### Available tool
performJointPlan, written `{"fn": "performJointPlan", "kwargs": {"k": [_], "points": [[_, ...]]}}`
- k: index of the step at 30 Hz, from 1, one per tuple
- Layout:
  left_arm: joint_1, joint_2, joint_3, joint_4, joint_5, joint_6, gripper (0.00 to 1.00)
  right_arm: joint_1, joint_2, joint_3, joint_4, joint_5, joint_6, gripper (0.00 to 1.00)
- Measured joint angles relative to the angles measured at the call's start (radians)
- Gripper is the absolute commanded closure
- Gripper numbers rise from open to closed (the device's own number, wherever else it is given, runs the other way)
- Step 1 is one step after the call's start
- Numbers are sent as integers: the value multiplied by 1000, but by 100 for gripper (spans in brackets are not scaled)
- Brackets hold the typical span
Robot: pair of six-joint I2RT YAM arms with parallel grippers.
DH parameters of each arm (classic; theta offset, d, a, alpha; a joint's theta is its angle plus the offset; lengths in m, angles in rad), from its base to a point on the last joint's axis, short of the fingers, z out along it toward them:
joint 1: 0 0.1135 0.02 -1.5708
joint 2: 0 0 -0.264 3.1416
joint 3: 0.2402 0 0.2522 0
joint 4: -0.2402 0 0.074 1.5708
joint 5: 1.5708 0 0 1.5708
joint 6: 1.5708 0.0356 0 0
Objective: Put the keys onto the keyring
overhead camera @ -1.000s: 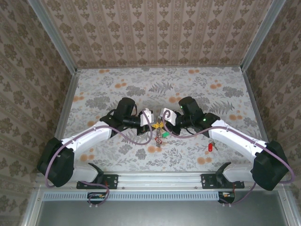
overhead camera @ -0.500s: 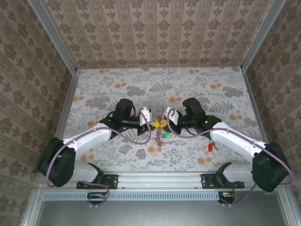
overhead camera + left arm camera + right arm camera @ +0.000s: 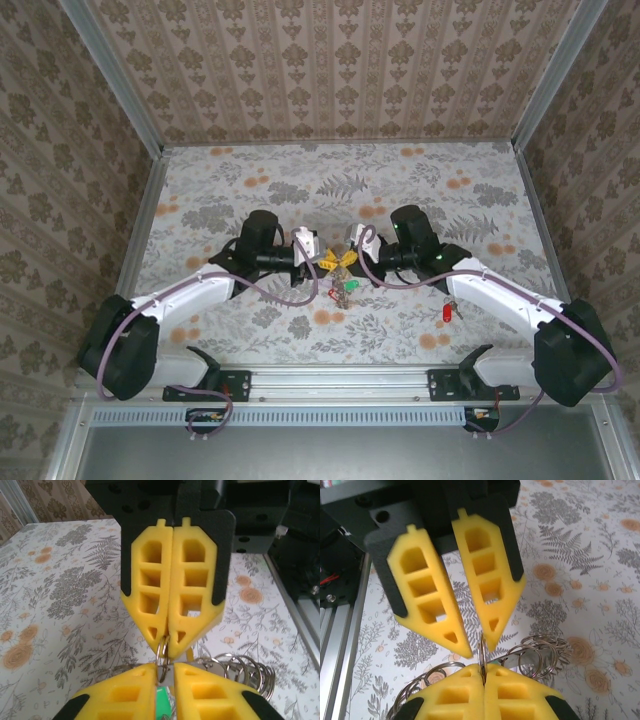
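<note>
The keyring (image 3: 536, 652), a chain of thin silvery rings, hangs between my two grippers above the table's middle. My right gripper (image 3: 483, 667) is shut on one upright ring of it. My left gripper (image 3: 166, 666) faces it tip to tip. Its yellow fingers (image 3: 125, 690) stand slightly apart on either side of that same ring. In the top view the left gripper (image 3: 325, 262) and right gripper (image 3: 349, 260) almost touch. A green key (image 3: 164, 700) dangles below them, together with other keys (image 3: 343, 292). A red key (image 3: 447, 313) lies on the table beside the right arm.
The floral table (image 3: 200, 190) is walled on three sides by patterned panels. A metal rail (image 3: 340, 385) with both arm bases runs along the near edge. The purple cables (image 3: 300, 290) loop over each wrist.
The left jaws, shut a second ago, now stand slightly apart. The right jaws opened a little and shut again on the ring. Both wrists shifted a little apart.
</note>
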Motion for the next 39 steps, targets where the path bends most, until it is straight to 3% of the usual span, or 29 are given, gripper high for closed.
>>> {"fn": "performJointPlan", "kwargs": {"k": [10,16,32,39], "points": [[-23,-12,76,-180,-71,101,74,33,4,59,-87,65,-49,98],[-34,-12,92,-202,-97,124,74,39,4,60,-108,77,-57,98],[-49,18,136,-254,-118,156,79,43,4,60,-111,79,-64,98],[-50,26,142,-257,-116,160,87,42,4,60,-110,80,-64,97]]}}
